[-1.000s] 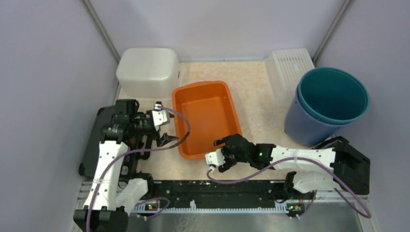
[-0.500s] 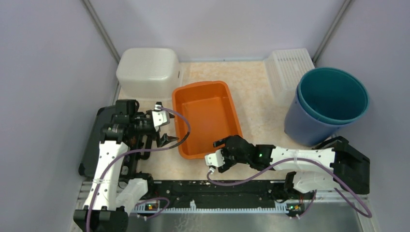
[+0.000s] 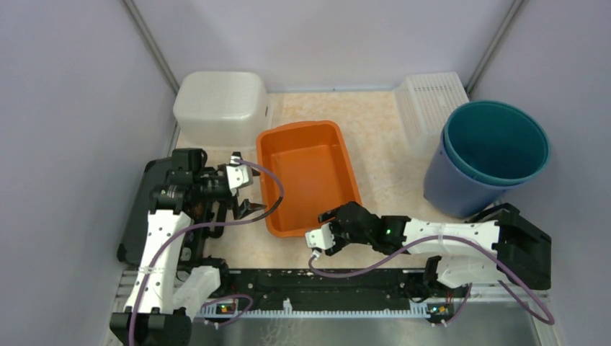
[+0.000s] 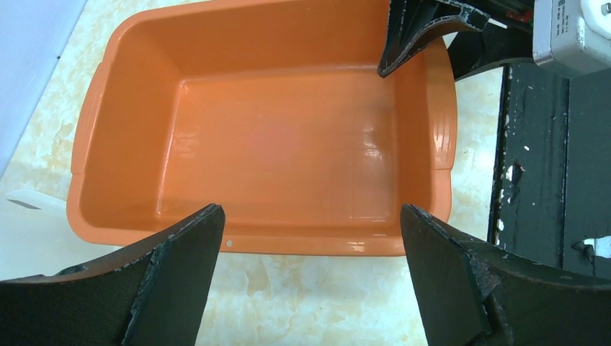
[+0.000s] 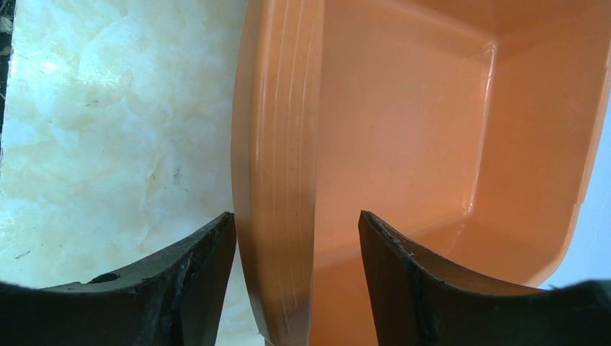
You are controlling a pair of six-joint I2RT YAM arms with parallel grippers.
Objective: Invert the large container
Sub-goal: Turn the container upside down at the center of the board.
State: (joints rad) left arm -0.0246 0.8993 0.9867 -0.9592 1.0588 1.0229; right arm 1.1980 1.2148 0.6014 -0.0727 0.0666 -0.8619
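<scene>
The left gripper (image 3: 243, 185) hangs released, jaws at full spread, just beside the tub's (image 3: 306, 169) left long wall and touching nothing. If it is not brought in, the whole flip falls to one grasp at one end. The white bin (image 3: 220, 104) stands close behind the tub's far left corner, so a tub swung over end-for-end could well clip it or land propped against it rather than flat. The tub is upright in the middle of the table (image 3: 382, 166), mouth up and empty, its long axis running away from the arms. The right gripper (image 3: 324, 229) is at the near short end, its fingers straddling the near rim (image 5: 277, 144), one outside the wall and one inside. It is not clenched: the outer finger is almost on the wall, and a clear gap remains at the inner one. Lifting before the jaws bite would probably just nudge the tub forward. Even once gripped, the wall looks smooth, glossy and sloped, so I would expect the tub to pivot or slip out as its weight swings. The bucket (image 3: 497, 144) at the right is well apart and looks like little threat. The tub itself is orange plastic, rectangular with rounded corners and a flared lip, shiny inside and likely light and slightly flexible.
</scene>
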